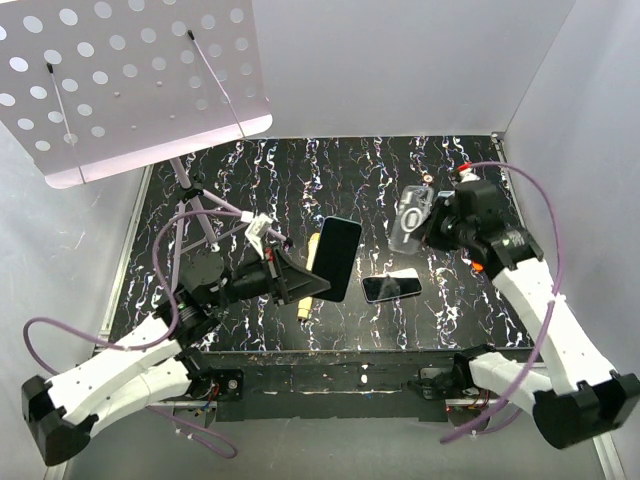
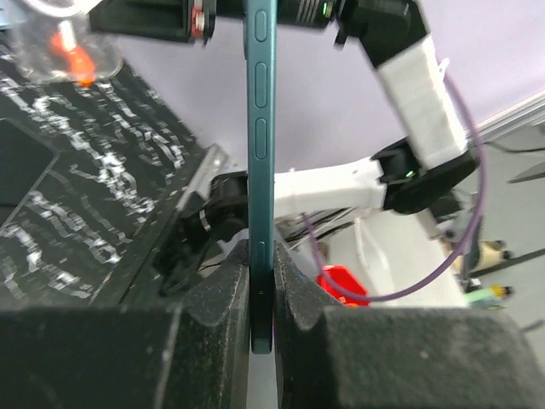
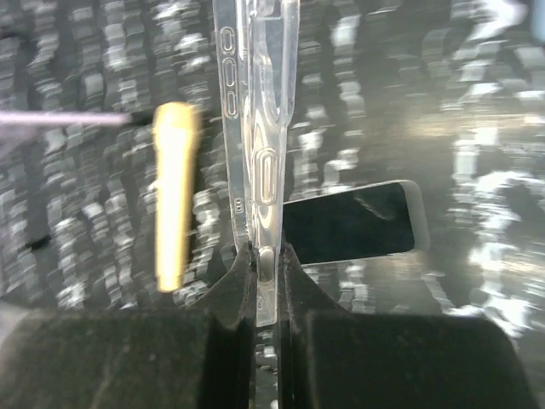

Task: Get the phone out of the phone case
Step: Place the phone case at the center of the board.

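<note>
The left end effector [image 2: 262, 294] pinched the phone [image 2: 260, 128] by its edge; toward two o'clock from it, the right end effector [image 3: 266, 273] clamped the clear case [image 3: 255, 102] over the bench [image 1: 380, 180].

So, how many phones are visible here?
2. The teal phone is clamped in the left gripper; another phone lies flat on the table, just right of it. A third seems mostly hidden under the right gripper.
</note>
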